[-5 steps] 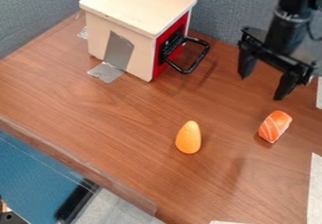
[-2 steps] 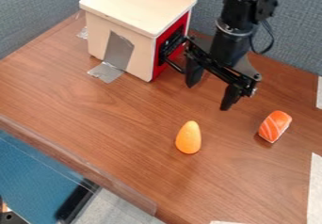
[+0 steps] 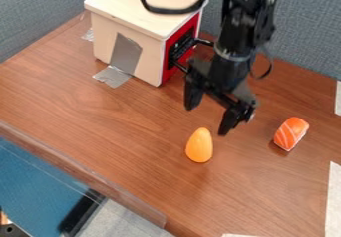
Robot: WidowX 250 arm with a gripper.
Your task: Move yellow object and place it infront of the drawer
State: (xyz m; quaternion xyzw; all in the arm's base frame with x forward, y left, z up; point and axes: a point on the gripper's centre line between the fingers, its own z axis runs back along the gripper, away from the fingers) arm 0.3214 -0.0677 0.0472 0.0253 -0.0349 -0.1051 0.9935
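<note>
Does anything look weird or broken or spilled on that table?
The silver tape looks a bit odd: it's stuck on the wooden box's side with a jagged top edge, and it's crinkled where it meets the table. I see nothing spilled or broken.

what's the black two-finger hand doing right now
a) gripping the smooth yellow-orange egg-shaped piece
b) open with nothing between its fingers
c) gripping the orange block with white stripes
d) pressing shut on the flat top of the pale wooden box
b, since the hand has its two fingers spread apart with nothing held between them, while the egg-shaped piece is on the brown wood table.
</note>
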